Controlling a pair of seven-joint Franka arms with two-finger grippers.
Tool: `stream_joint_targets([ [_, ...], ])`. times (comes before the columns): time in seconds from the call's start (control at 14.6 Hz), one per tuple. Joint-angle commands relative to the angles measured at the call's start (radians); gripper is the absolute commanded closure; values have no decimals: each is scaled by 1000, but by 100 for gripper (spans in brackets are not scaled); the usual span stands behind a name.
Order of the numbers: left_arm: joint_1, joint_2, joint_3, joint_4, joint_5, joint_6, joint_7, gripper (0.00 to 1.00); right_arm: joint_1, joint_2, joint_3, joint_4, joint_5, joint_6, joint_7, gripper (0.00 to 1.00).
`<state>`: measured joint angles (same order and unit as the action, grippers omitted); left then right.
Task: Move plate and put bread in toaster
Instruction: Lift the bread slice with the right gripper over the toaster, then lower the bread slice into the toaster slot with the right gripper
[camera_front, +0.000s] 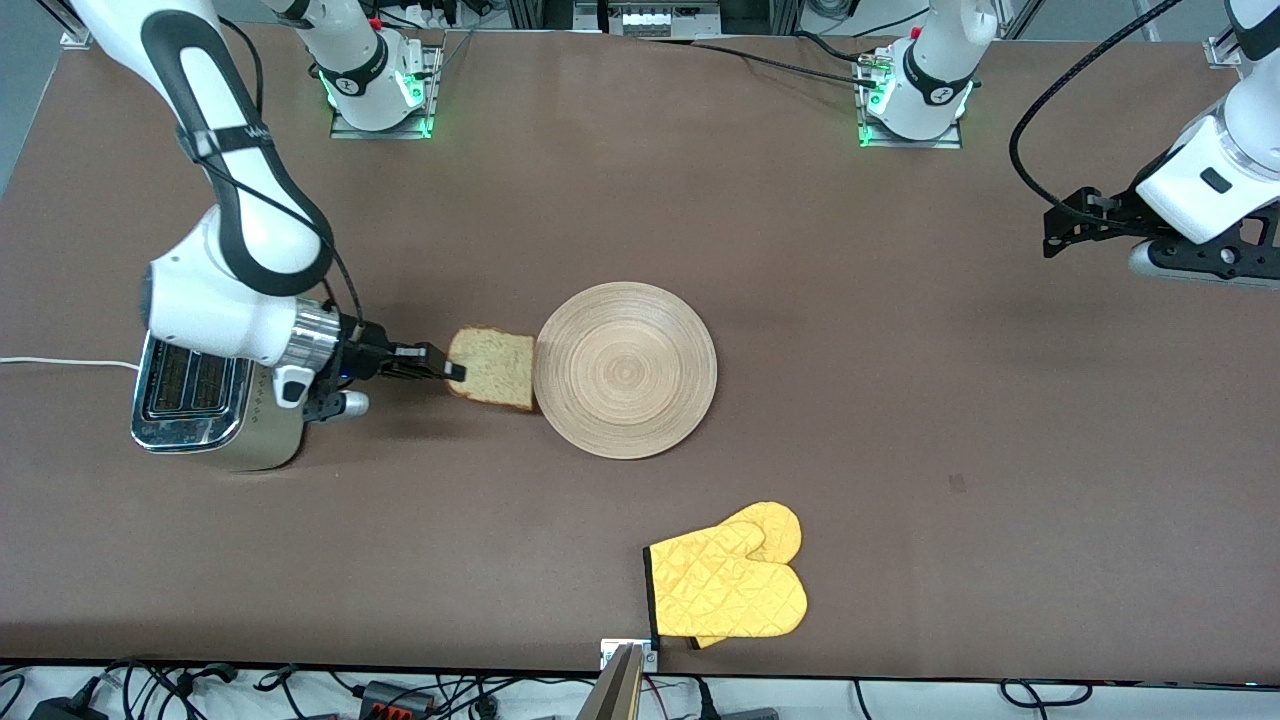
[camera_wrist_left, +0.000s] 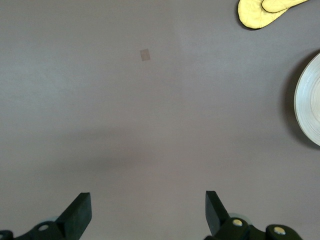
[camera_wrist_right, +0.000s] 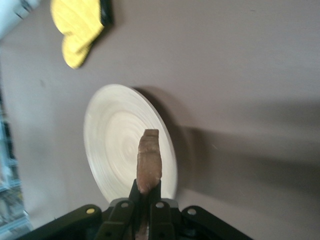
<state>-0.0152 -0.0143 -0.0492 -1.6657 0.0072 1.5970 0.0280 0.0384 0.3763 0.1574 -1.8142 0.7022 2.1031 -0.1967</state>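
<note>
My right gripper (camera_front: 447, 369) is shut on one edge of the bread (camera_front: 493, 368), a light brown slice with a darker crust held up in the air between the toaster and the plate. The right wrist view shows the bread (camera_wrist_right: 149, 162) edge-on, pinched in my right gripper (camera_wrist_right: 148, 188). The round tan plate (camera_front: 626, 370) with concentric rings lies mid-table; the plate (camera_wrist_right: 120, 145) also shows under the slice. The chrome two-slot toaster (camera_front: 200, 405) stands at the right arm's end, partly hidden by that arm. My left gripper (camera_wrist_left: 148, 210) hangs open over bare table at the left arm's end.
A pair of yellow quilted oven mitts (camera_front: 732, 584) lies nearer the front camera than the plate, close to the table's front edge. The toaster's white cord (camera_front: 60, 362) runs off the right arm's end of the table. The left arm (camera_front: 1190, 210) waits.
</note>
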Motion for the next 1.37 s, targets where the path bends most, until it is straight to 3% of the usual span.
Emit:
stream_joint_targets([
  [0.0,-6,13,0,27,25,-17,-10,0,-15,26,-36,250,-215,-328,192,100],
  [0.2,-6,13,0,27,24,-17,-10,0,-23,96,-62,526,-383,-668,312,100],
  [0.48,-6,11,0,27,23,-17,-10,0,-25,174,-87,769,-625,-909,323,100],
  [0.75,-6,13,0,27,23,-17,-10,0,-18,176,-82,803,-864,-914,294,100],
  [0.89,-6,16,0,29,25,-17,-10,0,-22,176,-90,811,-932,-867,196,100],
  [1.3,-6,17,0,29,25,-17,-10,0,-31,182,-102,805,-957,-828,5,100],
])
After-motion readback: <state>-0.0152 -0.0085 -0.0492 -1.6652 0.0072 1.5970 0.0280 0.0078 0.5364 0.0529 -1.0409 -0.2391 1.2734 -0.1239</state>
